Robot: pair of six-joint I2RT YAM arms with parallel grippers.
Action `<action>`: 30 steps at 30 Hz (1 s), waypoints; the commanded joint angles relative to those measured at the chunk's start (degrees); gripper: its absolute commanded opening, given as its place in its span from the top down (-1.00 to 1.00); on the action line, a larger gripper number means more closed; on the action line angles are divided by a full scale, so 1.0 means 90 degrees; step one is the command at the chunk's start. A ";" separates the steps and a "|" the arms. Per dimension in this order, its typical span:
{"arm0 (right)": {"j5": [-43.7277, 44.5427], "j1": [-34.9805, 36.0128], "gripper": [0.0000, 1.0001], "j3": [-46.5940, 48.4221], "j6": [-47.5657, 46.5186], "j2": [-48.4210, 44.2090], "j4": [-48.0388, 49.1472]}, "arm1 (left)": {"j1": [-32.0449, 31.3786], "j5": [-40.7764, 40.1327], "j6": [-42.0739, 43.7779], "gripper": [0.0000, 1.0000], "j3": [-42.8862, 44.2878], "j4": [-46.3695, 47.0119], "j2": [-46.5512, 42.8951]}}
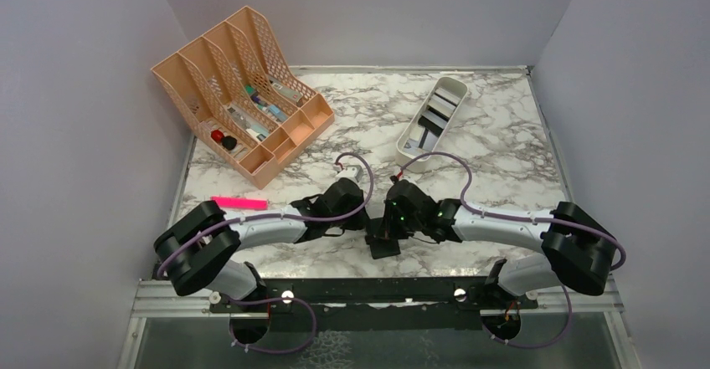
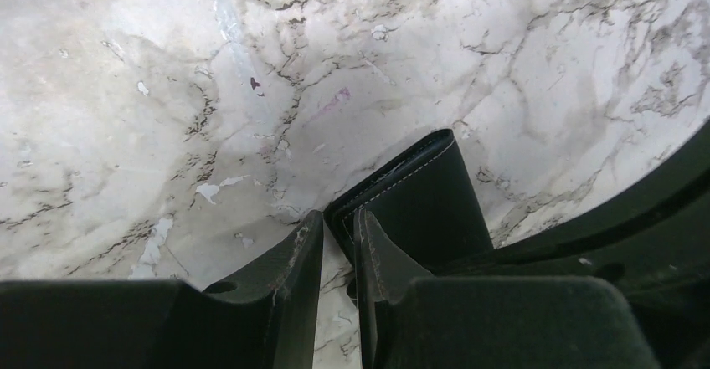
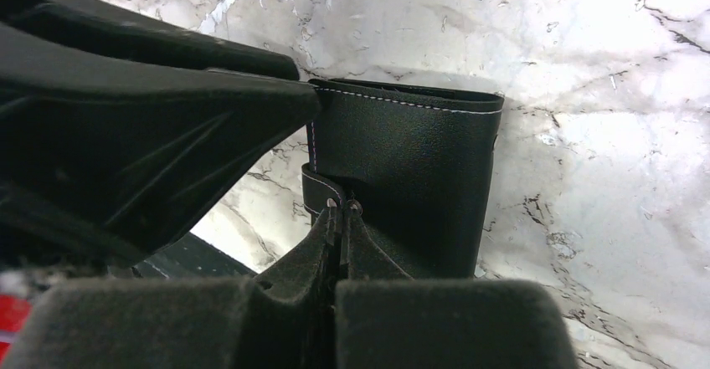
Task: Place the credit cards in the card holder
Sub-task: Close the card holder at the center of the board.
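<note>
Nearest me, my two arms reach inward from their bases and meet over the one black card holder (image 3: 410,176), which sits close to the near edge of the marble table (image 1: 502,160). The right gripper (image 3: 342,206) is clamped tight on a thin black flap at the holder's lower left, with no gap between its fingers. The left gripper (image 2: 339,218) has its fingers a narrow gap apart, with the holder's stitched corner between the tips, so I read it as pinching that edge. In both wrist views my own fingers cover the lower part of the holder, and I see no card in it. A little to the left lies one pink marker (image 1: 239,202). Farther back on the right is one white tray (image 1: 416,160), and the credit cards (image 1: 441,105) lie inside it, well apart from the holder. They show as grey and dark slabs too small to count. Far left stands one peach mesh organizer (image 1: 259,34), its small contents hard to make out.
</note>
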 commanded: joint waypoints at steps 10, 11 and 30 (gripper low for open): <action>0.0351 -0.0063 0.98 -0.0225 0.0006 0.0024 -0.0183 | 0.0062 0.0293 0.0248 0.54 0.0034 0.0290 0.0573; 0.0358 -0.0073 0.98 -0.0246 0.0009 0.0030 -0.0187 | 0.0062 0.0280 0.0259 0.54 0.0035 0.0278 0.0588; -0.0274 -0.0339 0.98 -0.0581 -0.0114 -0.0561 0.0220 | 0.0062 0.0111 0.0304 0.56 0.0115 0.0132 0.0866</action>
